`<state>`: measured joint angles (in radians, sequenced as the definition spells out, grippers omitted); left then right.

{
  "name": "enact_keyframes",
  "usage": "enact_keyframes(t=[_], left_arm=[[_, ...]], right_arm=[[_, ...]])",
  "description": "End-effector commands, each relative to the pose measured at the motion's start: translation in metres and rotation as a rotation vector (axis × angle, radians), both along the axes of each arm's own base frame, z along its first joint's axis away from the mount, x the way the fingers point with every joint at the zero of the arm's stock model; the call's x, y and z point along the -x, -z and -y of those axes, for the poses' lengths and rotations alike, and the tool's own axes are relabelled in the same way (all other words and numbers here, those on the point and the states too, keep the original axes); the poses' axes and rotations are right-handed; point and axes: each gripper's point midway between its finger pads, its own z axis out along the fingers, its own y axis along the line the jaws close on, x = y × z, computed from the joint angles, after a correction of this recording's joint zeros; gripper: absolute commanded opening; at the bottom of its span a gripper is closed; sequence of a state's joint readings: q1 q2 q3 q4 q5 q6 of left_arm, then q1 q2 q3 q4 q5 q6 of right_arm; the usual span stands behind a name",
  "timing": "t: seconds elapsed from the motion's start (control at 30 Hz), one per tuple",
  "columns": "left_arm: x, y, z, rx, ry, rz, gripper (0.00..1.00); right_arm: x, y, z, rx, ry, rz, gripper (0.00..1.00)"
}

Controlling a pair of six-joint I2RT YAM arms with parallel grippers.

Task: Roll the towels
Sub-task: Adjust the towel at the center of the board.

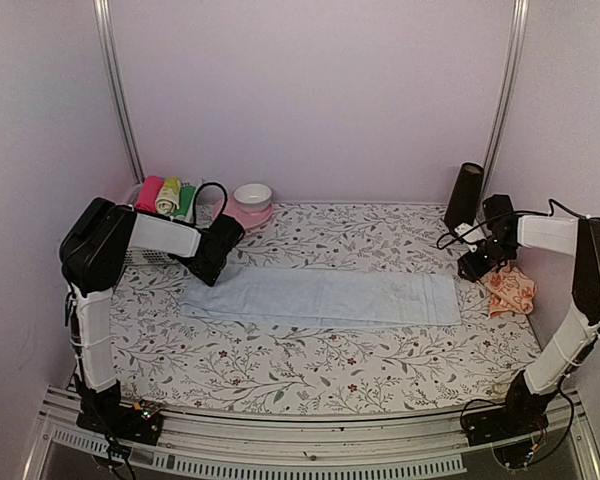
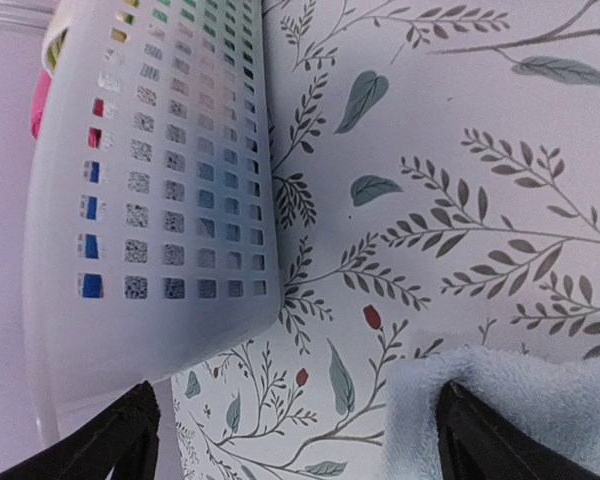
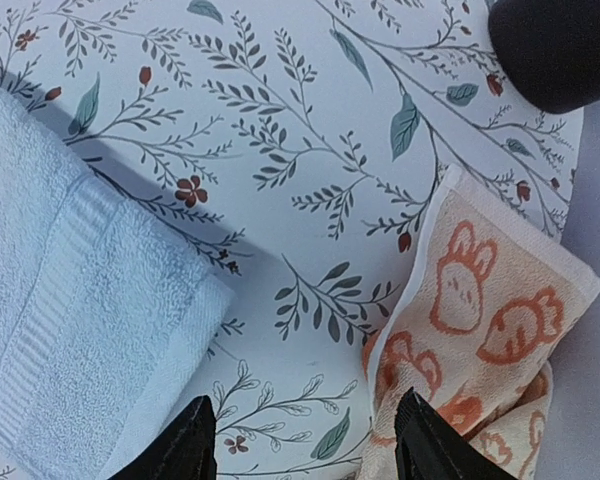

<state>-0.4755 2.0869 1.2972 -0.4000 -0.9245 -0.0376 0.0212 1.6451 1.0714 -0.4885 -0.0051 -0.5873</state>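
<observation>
Pale blue towel (image 1: 325,297) flat across middle of floral sheet (image 1: 310,370). Left arm (image 1: 160,236) bent low, left gripper (image 1: 213,264) parted wide at towel's left end. Right gripper (image 1: 476,264) parted between blue end and crumpled peach towel (image 1: 511,290). Right wrist view alone resolves its orange prints.

Both arms reach out from their near-edge bases, jaws parted.
The left arm (image 1: 105,250) folds at a raised elbow and slopes down rightward to the left gripper (image 1: 208,274). The right arm (image 1: 585,260) rises and stretches left, with the right gripper (image 1: 476,266) held low and its fingers apart.
</observation>
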Motion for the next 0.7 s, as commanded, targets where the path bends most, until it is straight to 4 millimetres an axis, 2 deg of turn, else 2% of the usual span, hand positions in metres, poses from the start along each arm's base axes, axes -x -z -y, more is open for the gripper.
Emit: enact_keyframes(t=[0.0, 0.13, 0.27, 0.3, 0.43, 0.53, 0.67], left_arm=[[-0.008, -0.017, 0.013, 0.059, 0.022, 0.055, 0.97], [-0.009, -0.023, 0.017, 0.105, 0.023, 0.078, 0.97], [-0.012, -0.045, 0.02, 0.131, 0.024, 0.147, 0.97], [-0.011, -0.064, 0.019, 0.14, 0.022, 0.187, 0.97], [-0.002, -0.09, 0.027, 0.111, 0.031, 0.243, 0.97], [0.008, -0.097, 0.039, 0.097, 0.055, 0.26, 0.97], [0.023, -0.095, 0.054, 0.084, 0.081, 0.254, 0.97]], right_arm=[[0.022, 0.013, -0.009, -0.092, 0.008, -0.06, 0.62], [0.03, 0.009, -0.014, -0.136, 0.005, -0.062, 0.62], [0.035, 0.013, -0.017, -0.202, 0.021, -0.095, 0.61], [0.036, 0.015, -0.016, -0.216, 0.03, -0.104, 0.6], [0.041, 0.023, -0.015, -0.307, 0.056, -0.157, 0.57], [0.049, 0.027, -0.025, -0.408, 0.04, -0.215, 0.54], [0.057, 0.03, -0.037, -0.5, 0.01, -0.274, 0.5]])
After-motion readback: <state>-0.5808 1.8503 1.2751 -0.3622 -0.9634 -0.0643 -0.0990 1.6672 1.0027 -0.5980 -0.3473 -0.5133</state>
